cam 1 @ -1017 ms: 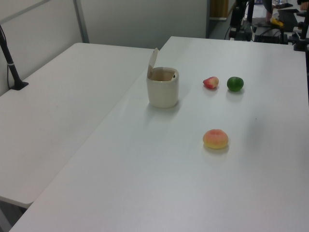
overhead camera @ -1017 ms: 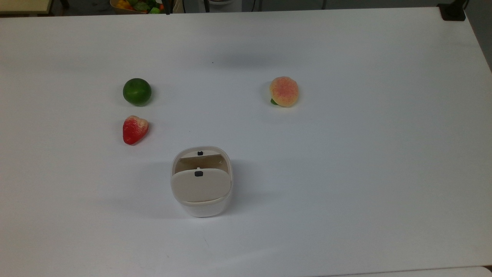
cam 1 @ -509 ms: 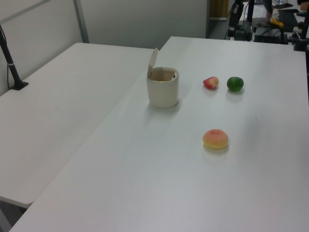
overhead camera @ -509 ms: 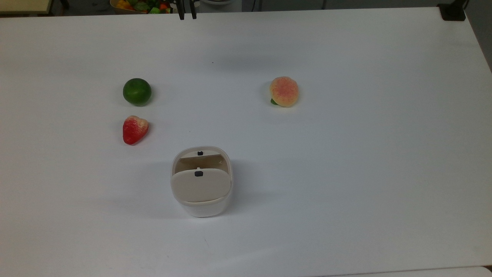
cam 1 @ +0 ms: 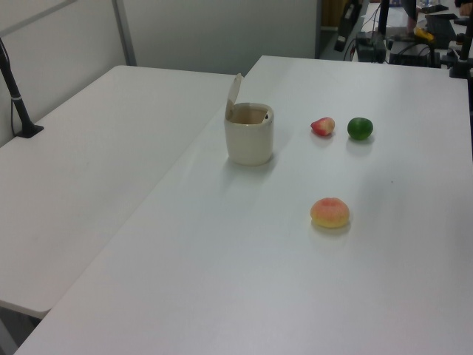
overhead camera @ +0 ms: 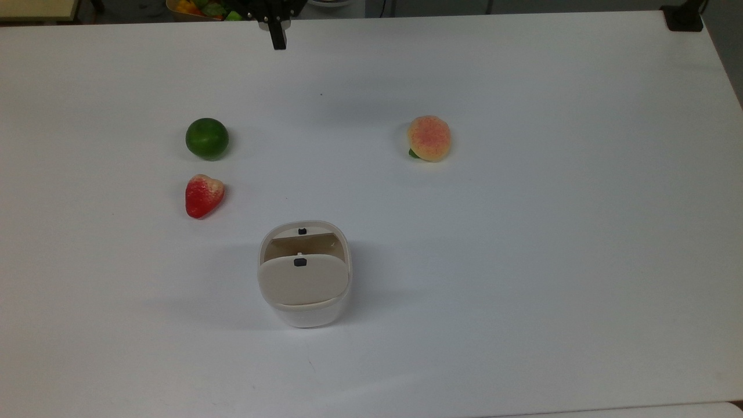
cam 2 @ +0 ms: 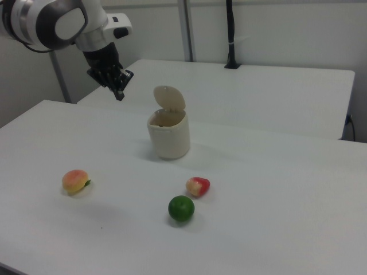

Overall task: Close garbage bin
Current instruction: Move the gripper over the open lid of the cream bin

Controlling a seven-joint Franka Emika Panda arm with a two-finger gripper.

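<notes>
Top view: off-white plastic garbage bin, lid raised, table centre-bottom; black two-finger gripper shut at top edge | Left view: bin mid-table | Right view: gripper left of bin, empty; finger gap indeterminable.

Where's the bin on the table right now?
In the top view, the bin stands near the table's lower centre with its lid up, just lower-right of the strawberry.

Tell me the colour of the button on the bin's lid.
Black, clearest in the top view: button on the beige lid.
</notes>
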